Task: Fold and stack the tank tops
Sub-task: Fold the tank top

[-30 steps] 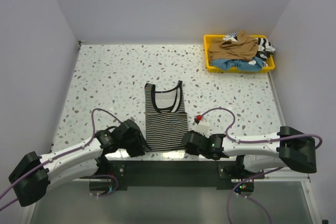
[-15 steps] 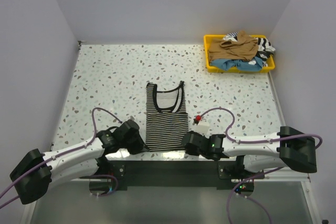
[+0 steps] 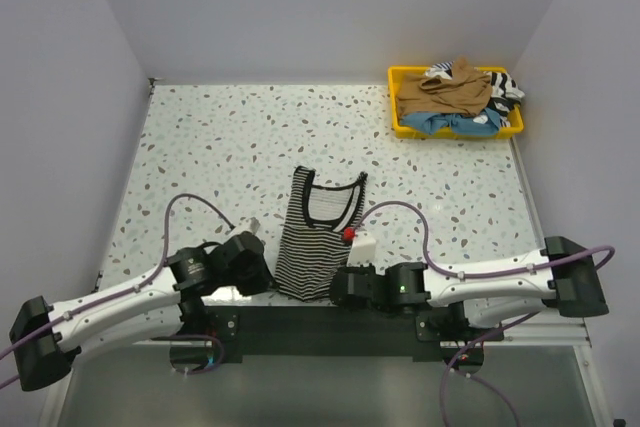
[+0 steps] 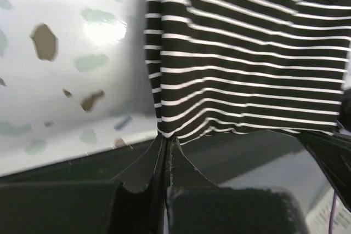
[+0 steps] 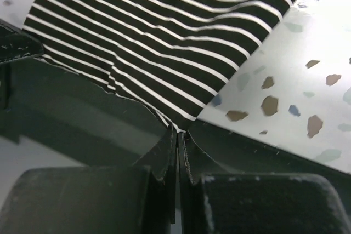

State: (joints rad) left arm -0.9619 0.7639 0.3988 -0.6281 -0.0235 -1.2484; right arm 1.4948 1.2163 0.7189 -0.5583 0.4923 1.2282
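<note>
At the near edge of the bench, my left gripper and right gripper each pinch a hem corner of the black-and-white striped cloth tank top. I should lift both evenly, keeping the hem taut.

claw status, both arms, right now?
Left claw: closed, pinching a hem corner of the striped tank top.
Right claw: closed, pinching the opposite hem corner of the same top.
</note>
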